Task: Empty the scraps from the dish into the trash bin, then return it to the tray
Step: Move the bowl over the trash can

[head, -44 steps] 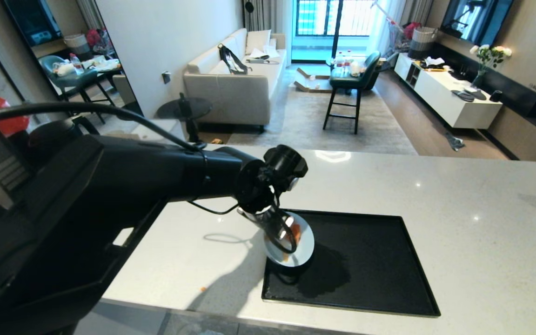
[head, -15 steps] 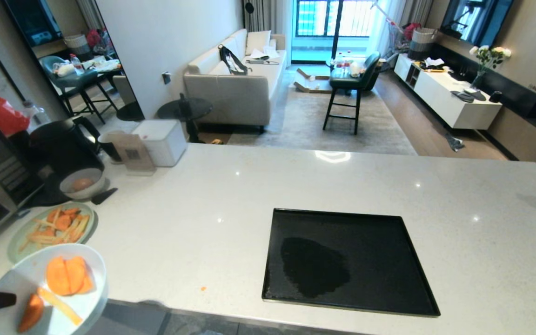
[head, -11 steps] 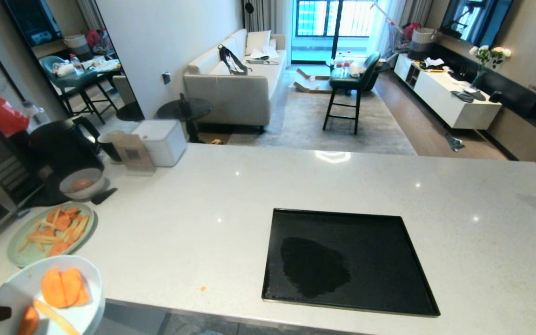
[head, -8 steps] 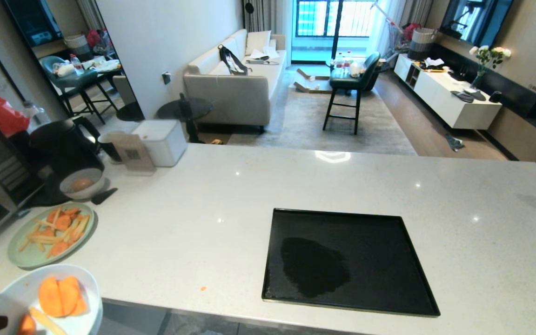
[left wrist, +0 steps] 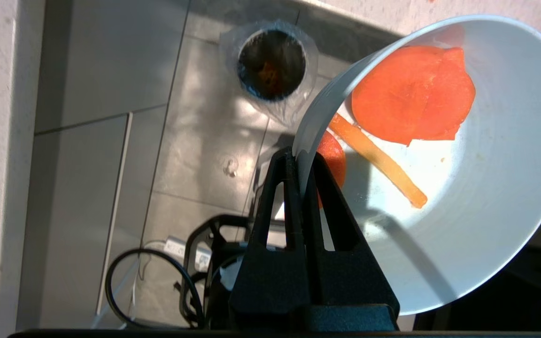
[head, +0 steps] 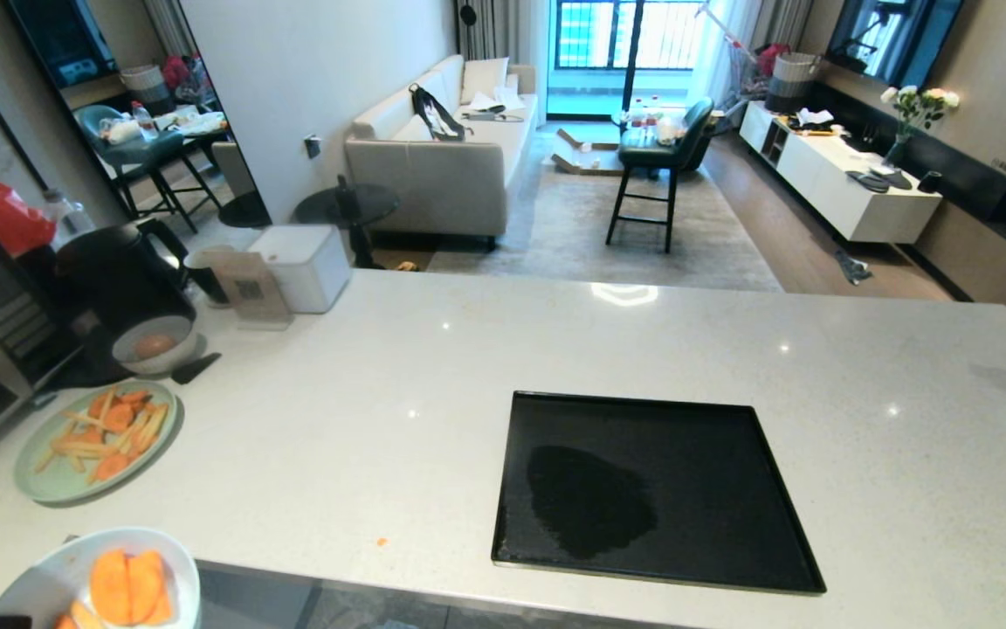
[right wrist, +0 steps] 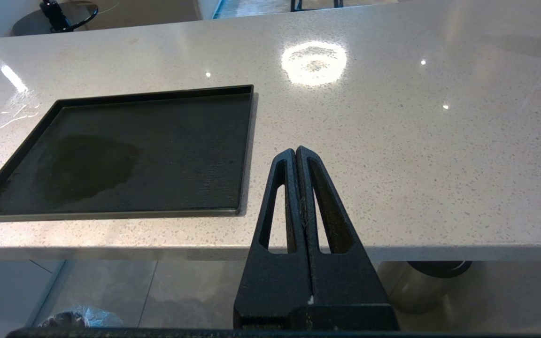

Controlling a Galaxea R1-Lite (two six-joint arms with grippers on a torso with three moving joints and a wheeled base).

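Beyond counter's (head: pixel 433 367) near edge, dish (head: pixel 49 581) sits half cropped, left tool (left wrist: pixel 298 157) clamping rim.

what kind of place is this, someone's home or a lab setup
Most likely a lived-in flat: an open kitchen counter facing a living room. A sofa and low TV cabinet sit beyond it, with a kettle and a plate of cut vegetables on the counter.
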